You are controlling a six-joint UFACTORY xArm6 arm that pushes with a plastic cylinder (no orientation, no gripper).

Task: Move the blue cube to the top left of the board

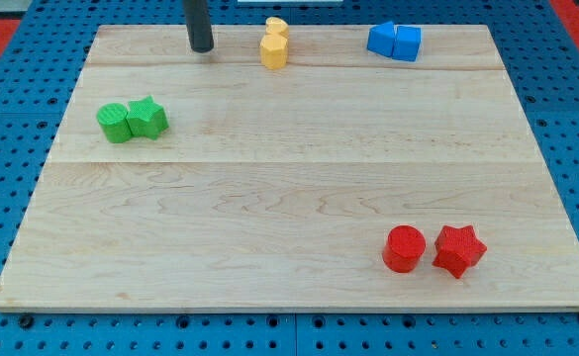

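Observation:
Two blue blocks touch each other near the view's top right of the wooden board [289, 198]: a blue cube [408, 43] on the right and a second blue block [381, 39] on its left. My tip [202, 47] stands near the view's top, left of centre. It is far to the left of the blue blocks and touches no block. The nearest blocks are the yellow ones to its right.
Two yellow blocks [274, 44] stand together at the view's top centre. A green cylinder [114, 123] and a green star [147, 118] touch at the left. A red cylinder [404, 248] and a red star [458, 249] sit at the bottom right.

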